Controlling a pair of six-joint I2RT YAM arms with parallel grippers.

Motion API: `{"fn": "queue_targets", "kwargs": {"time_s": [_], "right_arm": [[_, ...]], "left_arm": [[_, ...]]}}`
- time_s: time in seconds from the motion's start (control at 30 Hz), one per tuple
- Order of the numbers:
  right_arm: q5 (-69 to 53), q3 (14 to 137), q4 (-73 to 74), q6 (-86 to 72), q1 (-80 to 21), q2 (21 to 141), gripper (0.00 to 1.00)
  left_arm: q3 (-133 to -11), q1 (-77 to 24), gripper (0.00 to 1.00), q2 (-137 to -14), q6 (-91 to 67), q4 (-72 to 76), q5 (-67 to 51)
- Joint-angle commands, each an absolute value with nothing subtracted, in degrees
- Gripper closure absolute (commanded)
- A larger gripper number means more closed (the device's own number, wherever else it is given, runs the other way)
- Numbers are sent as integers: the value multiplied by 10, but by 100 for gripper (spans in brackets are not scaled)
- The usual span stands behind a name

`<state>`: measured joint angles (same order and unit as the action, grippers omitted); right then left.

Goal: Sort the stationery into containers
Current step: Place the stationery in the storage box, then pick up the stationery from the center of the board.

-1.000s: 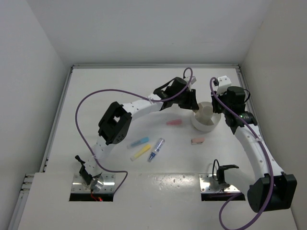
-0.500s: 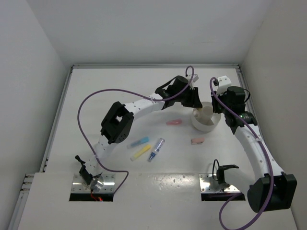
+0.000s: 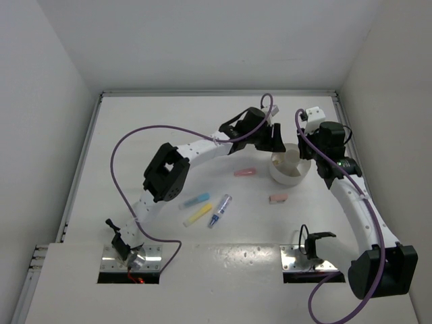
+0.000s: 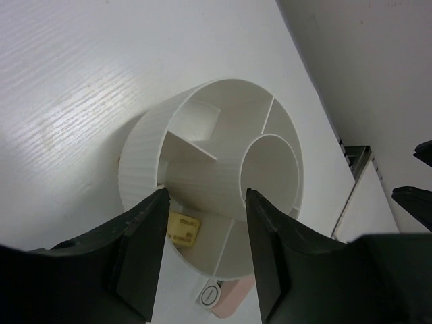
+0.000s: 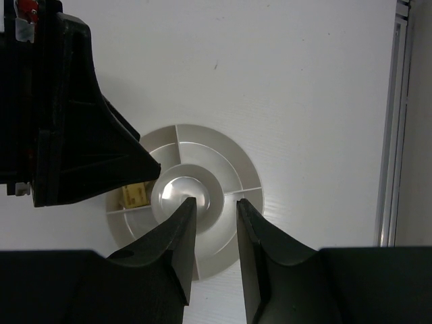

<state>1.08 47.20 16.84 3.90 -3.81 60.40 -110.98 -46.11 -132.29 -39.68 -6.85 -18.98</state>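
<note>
Stationery is split: a yellowish block [image 4: 183,227] sits in one outer compartment of the white bowl [image 3: 287,179], while the pink pen [image 3: 246,172], blue pen [image 3: 198,200], yellow pen [image 3: 198,214], purple-blue pen [image 3: 220,210] and a pinkish block [image 3: 278,198] lie on the table [image 3: 148,111], apart from the bowl. My left pincer [image 4: 206,196] hangs over the bowl's edge with its jaws spread wide. My right pincer [image 5: 214,202] hovers above the round middle compartment, jaws parted only narrowly.
</note>
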Motion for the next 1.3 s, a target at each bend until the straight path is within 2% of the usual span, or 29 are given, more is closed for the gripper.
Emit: {"fn": "queue_targets", "kwargs": {"time_s": [0.0, 0.03, 0.1, 0.13, 0.2, 0.27, 0.3, 0.37, 0.4, 0.5, 0.57, 0.7, 0.77, 0.8, 0.83, 0.87, 0.93, 1.0, 1.13, 1.17, 1.27], "right_arm": [[13, 494, 157, 42, -35, 599, 69], [13, 494, 157, 42, -35, 599, 69], [13, 494, 157, 42, -35, 599, 69], [13, 494, 157, 42, -35, 599, 69], [13, 489, 157, 42, -35, 599, 78], [13, 489, 152, 47, -35, 599, 79], [13, 489, 152, 47, -35, 599, 79], [13, 489, 152, 47, -35, 599, 79], [13, 489, 152, 47, -35, 599, 79], [13, 489, 152, 47, -35, 599, 77], [13, 489, 152, 47, -35, 599, 76], [13, 489, 152, 47, -35, 599, 76], [13, 489, 152, 47, -35, 599, 76], [13, 489, 152, 47, -35, 599, 76], [13, 489, 152, 47, -35, 599, 76], [13, 489, 152, 47, -35, 599, 76], [13, 489, 152, 47, -35, 599, 76], [13, 489, 152, 47, -35, 599, 76], [13, 489, 152, 47, -35, 592, 76], [13, 489, 152, 47, -35, 592, 74], [8, 489, 152, 47, -35, 592, 74]], "left_arm": [[-1138, -450, 46, -1319, -396, -54, -186], [-1138, -450, 49, -1309, -390, -54, -178], [-1123, -445, 86, -1271, -390, -54, -156], [-1092, -445, 100, -1250, -390, -54, -138], [-1037, -445, 100, -1197, -401, -62, -23], [-973, -453, 100, -1129, -459, -134, 146], [-953, -461, 91, -1111, -482, -154, 182], [-899, -461, 57, -1074, -587, -202, 234], [-884, -461, 34, -1069, -618, -213, 235], [-877, -461, 22, -1085, -717, -263, 200], [-889, -461, 22, -1103, -762, -283, 179], [-985, -475, 20, -1168, -790, -330, 144], [-1042, -483, 34, -1219, -723, -357, 144], [-1096, -489, 45, -1235, -686, -358, 144], [-1114, -490, 64, -1246, -652, -364, 132], [-1127, -490, 71, -1254, -611, -364, 127], [-1137, -490, 74, -1259, -471, -364, 134], [-1105, -490, 74, -1238, -303, -329, 110], [-947, -490, 49, -1142, -126, -272, 105], [-938, -483, 41, -1130, -96, -272, 83], [-921, -483, 30, -1125, 19, -282, -2]]}}
